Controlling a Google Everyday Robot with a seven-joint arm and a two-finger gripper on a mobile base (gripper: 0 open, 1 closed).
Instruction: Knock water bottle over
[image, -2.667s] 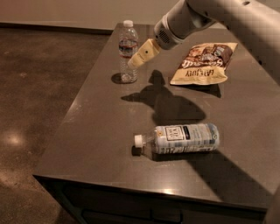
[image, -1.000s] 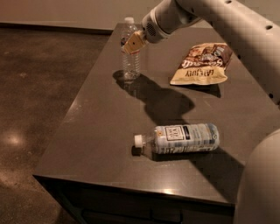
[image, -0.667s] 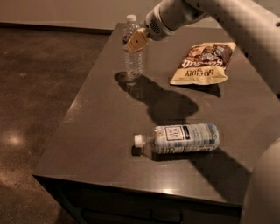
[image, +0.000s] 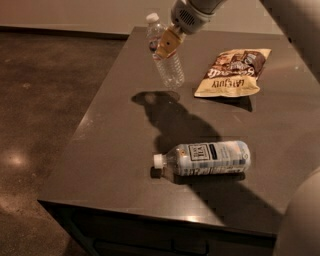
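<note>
Gripper (image: 167, 44) is at the far-left part of the table (image: 115, 150), its tan tip right against the upper body of the water bottle (image: 171, 71), at the label band. The gripper is clamped on it.

Water bottle is tilted, not upright: white cap (image: 152, 18) leans up and to the left, base sits lower and to the right. Its shadow (image: 155, 97) falls on the tabletop just in front of it. The base is slightly off the table. Body is clear and ribbed; no liquid level is readable.

Larger bottle (image: 207, 157) lies on its side near the front edge, white cap pointing left, white-and-blue label facing up, contents unclear. It's well apart from the water bottle.

Snack bag (image: 232, 72) lies flat to the right of the water bottle, near it but not touching.
</note>
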